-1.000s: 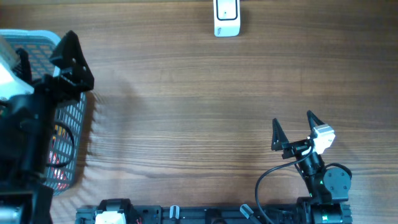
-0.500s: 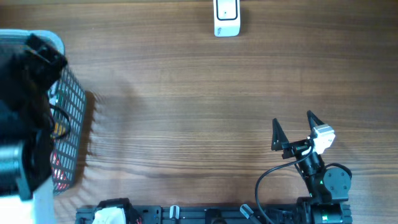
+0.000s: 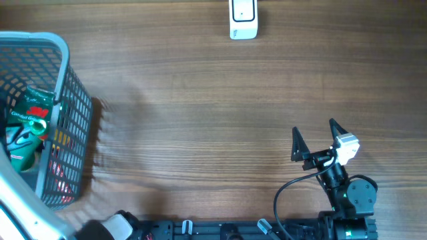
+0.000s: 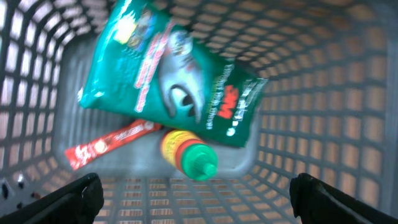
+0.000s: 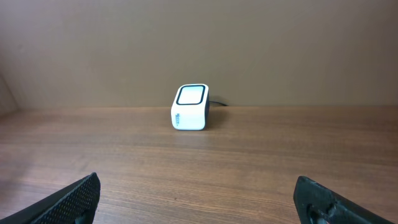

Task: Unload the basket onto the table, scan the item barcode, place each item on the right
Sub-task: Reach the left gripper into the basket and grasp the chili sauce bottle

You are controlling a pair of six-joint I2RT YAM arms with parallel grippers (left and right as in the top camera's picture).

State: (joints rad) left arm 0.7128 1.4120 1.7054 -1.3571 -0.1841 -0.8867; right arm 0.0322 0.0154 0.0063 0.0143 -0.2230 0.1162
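Wooden table [image 3: 200, 120], grey basket [image 3: 75, 107] at your left: one green pouch [image 4: 174, 81] inside, likely light, soft, slippery; left gripper [image 4: 196, 202] and right gripper [image 3: 313, 137] both spread empty; pinch a sealed flat edge.

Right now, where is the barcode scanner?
The white scanner sits at the far edge of the table, top centre of the overhead view, well right of the basket; the right wrist view shows it straight ahead near the wall.

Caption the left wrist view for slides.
Open left tool aimed into basket holding green pouch, red sachet and green-capped bottle.
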